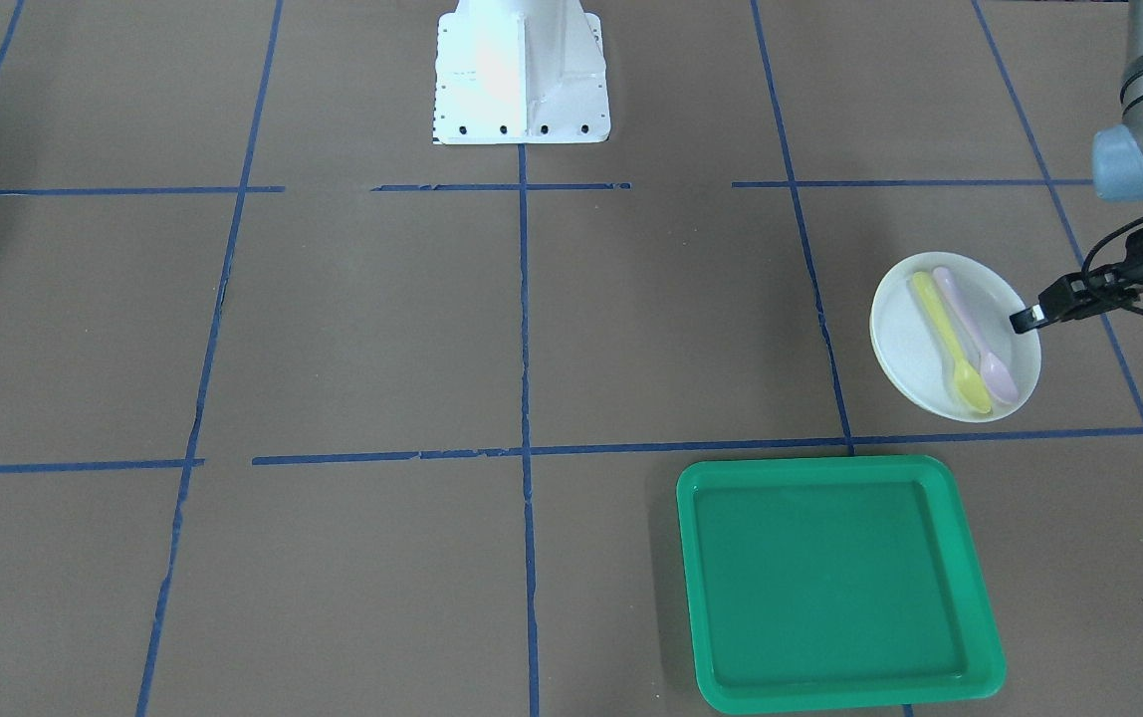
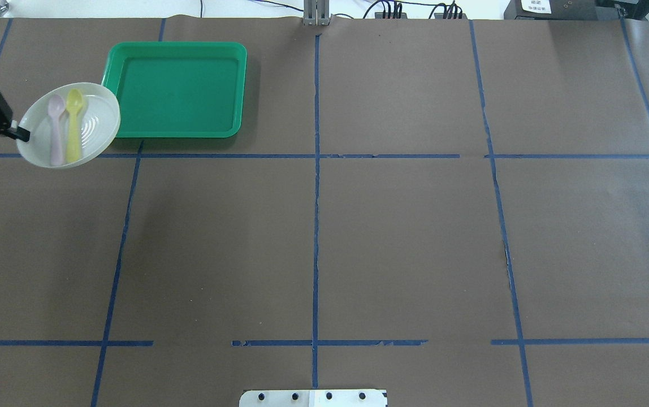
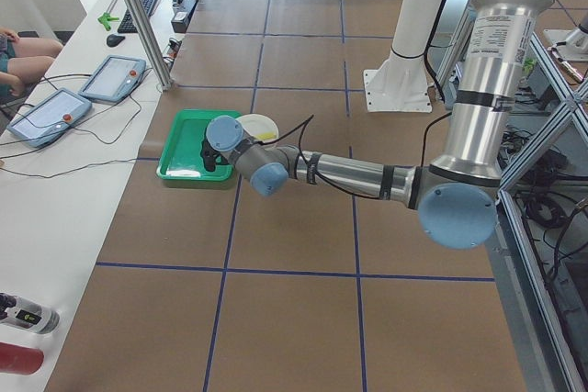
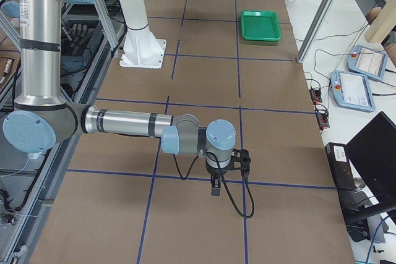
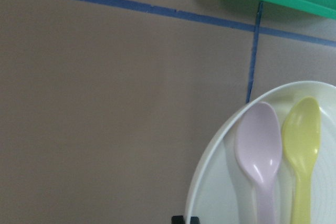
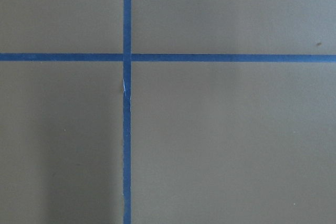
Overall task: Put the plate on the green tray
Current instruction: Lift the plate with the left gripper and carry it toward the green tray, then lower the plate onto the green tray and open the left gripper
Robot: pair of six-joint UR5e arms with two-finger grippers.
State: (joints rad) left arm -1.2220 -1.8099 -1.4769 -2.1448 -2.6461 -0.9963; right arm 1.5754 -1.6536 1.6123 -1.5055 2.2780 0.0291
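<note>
Green tray (image 2: 177,90): just past plate (image 2: 98,121), opposite left pincer (image 2: 21,133). Plate: rim clamped in left pincer, seemingly held above tabletop (image 2: 358,226), bearing two spoons (image 2: 74,124). Step, likely: transfer. Next: carry over tray rim, lower level, release. Right pincer (image 4: 215,188): closure cannot tell.

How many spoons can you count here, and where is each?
2. Both lie side by side on the plate: the pink spoon nearer the left gripper, the yellow spoon beside it. None seems hidden.
</note>
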